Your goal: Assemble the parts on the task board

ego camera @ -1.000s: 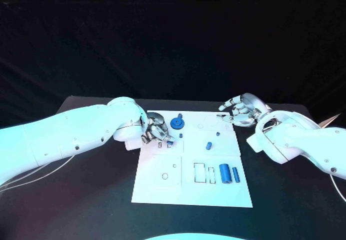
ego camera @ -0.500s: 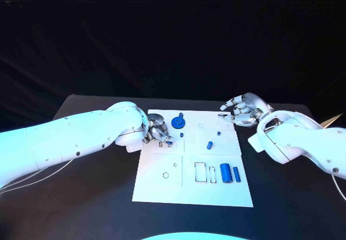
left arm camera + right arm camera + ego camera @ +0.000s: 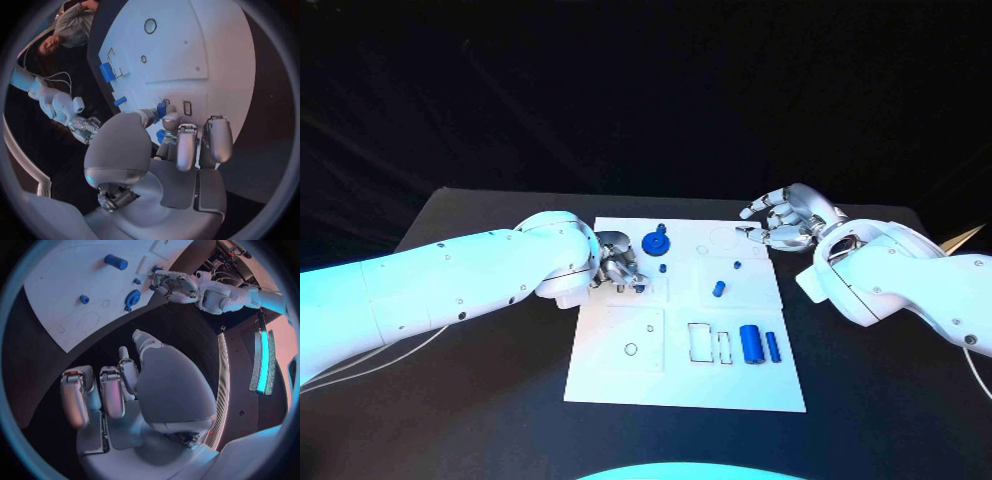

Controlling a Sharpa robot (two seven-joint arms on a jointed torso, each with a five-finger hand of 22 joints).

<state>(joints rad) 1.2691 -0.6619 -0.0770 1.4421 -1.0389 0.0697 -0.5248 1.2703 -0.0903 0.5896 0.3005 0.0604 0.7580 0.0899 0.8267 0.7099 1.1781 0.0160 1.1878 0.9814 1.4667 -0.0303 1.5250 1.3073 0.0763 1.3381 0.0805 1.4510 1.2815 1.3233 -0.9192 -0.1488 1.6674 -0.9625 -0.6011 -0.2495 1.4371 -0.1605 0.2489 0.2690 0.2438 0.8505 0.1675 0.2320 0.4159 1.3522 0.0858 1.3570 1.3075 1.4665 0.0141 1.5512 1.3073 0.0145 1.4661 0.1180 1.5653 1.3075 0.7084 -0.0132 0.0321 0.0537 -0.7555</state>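
Left hand (image 3: pixel 620 267) pinches a small blue part (image 3: pixel 161 109) at the task board (image 3: pixel 733 390) slots — seating comes next; right hand (image 3: pixel 785 222) empty, fingers apart.

- Table (image 3: pixel 488 420): black, matt surface.
- Task board (image 3: pixel 678 385): white, flat, smooth, matt plate.
- Parts (image 3: pixel 751 345): blue, smooth, plastic-looking.
- Left hand (image 3: pixel 620 265) and right hand (image 3: pixel 783 222): silver, shiny, metal-looking.
- Arms (image 3: pixel 437 290): white, smooth, glossy shells, plastic-looking.
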